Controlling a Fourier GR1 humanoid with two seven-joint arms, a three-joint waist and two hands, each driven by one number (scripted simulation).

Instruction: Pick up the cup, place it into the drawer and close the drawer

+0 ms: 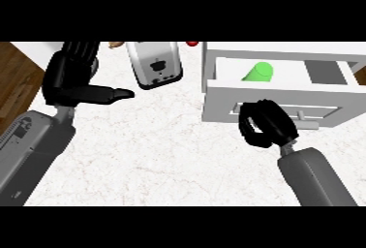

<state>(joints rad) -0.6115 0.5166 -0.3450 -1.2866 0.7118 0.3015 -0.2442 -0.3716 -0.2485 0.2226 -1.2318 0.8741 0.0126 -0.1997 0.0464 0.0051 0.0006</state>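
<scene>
A bright green cup (258,71) lies inside the open white drawer (279,87) at the upper right. Just below the cup, my right hand (265,123) is against the drawer's front panel (229,104), near the handle (309,122). Its fingers are curled and hold nothing. At the upper left my left hand (75,82) rests with fingers up and the thumb pointing right, far from the drawer.
A silver and black toaster (154,64) stands at the top centre of the white speckled counter (157,150). A small red object (192,43) and a tan one (114,45) peek in at the top edge. Wooden floor (14,82) shows at the left.
</scene>
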